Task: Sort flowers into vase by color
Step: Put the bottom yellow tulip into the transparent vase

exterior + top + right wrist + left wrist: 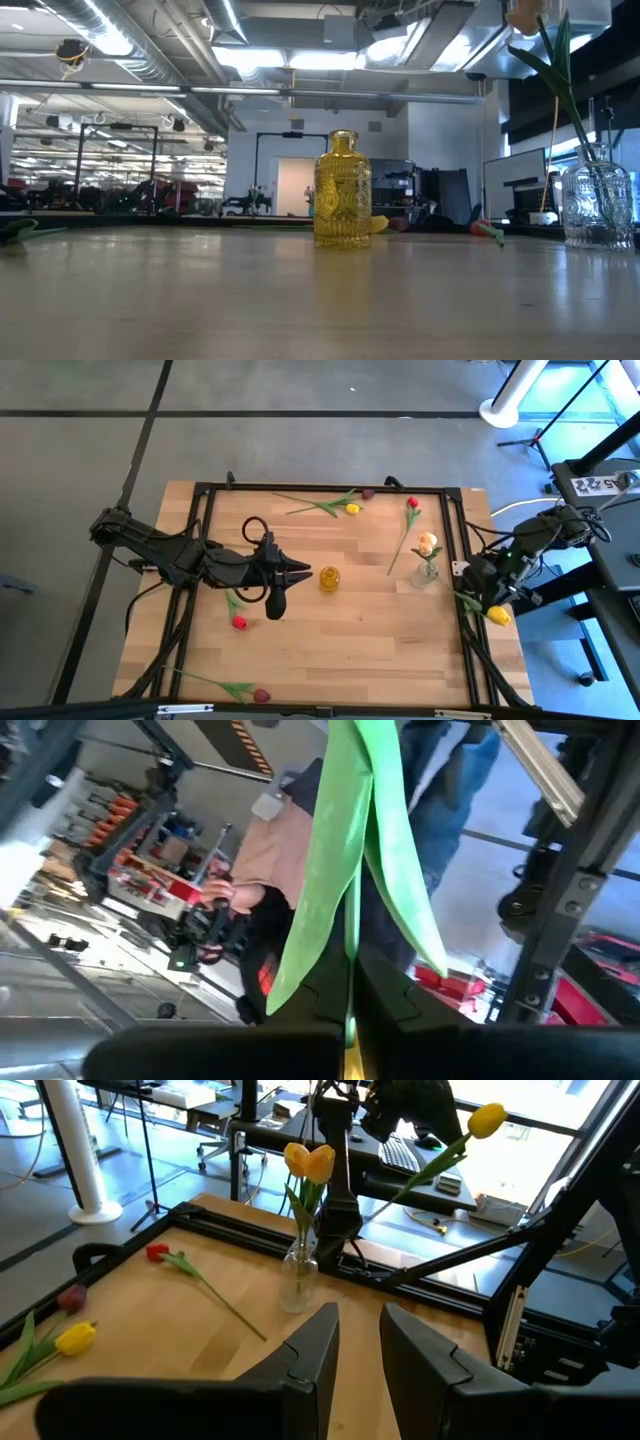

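A yellow glass vase stands mid-table. A clear vase to its right holds two cream-orange tulips by their stems. Loose flowers lie flat on the wood: a red tulip, a yellow one and a maroon one at the far edge, a red one under my left arm, and a maroon one at the near edge. My left gripper hangs open just left of the yellow vase. My right gripper is shut on a yellow tulip over the table's right edge. My right gripper pinches the yellow tulip's green stem between its two fingers, where the leaves grow. The leaves stick out past the fingertips. The flower is lifted clear of the table, its yellow head beside the gripper toward the near edge.
A black metal frame runs around the wood top. Bare wood lies between the two vases and toward the near edge. Beyond the right edge stand desks, cables and a person.
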Robot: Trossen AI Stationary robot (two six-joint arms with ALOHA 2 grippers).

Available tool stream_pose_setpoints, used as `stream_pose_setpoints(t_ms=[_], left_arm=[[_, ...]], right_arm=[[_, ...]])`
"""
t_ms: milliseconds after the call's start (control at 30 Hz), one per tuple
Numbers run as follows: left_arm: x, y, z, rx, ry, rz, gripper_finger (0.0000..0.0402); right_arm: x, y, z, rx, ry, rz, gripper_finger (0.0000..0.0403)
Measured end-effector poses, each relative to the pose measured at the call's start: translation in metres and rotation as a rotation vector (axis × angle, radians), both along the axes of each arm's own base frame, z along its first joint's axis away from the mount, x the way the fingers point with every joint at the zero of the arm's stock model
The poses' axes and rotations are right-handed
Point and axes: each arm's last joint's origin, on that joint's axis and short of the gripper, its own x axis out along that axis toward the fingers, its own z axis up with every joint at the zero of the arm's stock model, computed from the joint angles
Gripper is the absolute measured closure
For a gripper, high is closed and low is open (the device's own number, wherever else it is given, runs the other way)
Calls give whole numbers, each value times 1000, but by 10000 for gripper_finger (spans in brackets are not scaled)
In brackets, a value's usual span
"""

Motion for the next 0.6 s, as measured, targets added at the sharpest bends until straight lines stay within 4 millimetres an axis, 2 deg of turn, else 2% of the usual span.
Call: stream_pose_setpoints(t_ms=[400,600], left_arm=[[0,0,0,0,0,0,328],[0,0,0,0,1,0,328]], right_arm=[[-8,-9,2,-7,-67,-122,398],[-13,-11,0,-13,-52,-126,398]])
